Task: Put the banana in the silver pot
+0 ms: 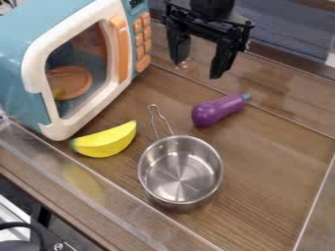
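A bright yellow banana (106,140) lies on the wooden table, just left of the silver pot (181,172). The pot is round and shiny, standing upright near the front, with its thin wire handle (157,120) pointing toward the back. My black gripper (199,54) hangs at the back centre, pointing down, well above and behind both things. Its fingers stand apart with nothing between them.
A teal-and-cream toy microwave (66,59) with its door closed fills the back left, close behind the banana. A purple toy eggplant (218,110) lies right of the pot's handle, below the gripper. A clear raised wall (78,181) rims the table's front edge.
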Robot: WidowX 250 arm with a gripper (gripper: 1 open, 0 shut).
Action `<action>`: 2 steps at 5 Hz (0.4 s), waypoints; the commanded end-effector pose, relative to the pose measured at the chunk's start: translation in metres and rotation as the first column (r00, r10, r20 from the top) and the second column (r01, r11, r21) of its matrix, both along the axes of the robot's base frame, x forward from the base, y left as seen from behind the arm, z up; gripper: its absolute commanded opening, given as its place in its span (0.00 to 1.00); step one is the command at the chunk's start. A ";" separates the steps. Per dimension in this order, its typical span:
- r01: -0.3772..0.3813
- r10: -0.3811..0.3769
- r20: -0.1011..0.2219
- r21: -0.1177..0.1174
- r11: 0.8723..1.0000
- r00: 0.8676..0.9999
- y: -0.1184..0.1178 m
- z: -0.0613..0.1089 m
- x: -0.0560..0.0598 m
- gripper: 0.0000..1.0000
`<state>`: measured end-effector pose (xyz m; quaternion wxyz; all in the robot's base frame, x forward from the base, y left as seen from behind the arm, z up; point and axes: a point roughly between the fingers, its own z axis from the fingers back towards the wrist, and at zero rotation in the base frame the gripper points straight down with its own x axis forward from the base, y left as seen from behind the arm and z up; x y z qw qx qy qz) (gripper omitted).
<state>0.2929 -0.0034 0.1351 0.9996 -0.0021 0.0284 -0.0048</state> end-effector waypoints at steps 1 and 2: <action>0.190 -0.191 -0.090 -0.023 0.982 0.978 0.026 -0.027 -0.022 1.00; 0.381 -0.383 -0.112 -0.043 0.924 0.917 0.051 -0.041 -0.056 1.00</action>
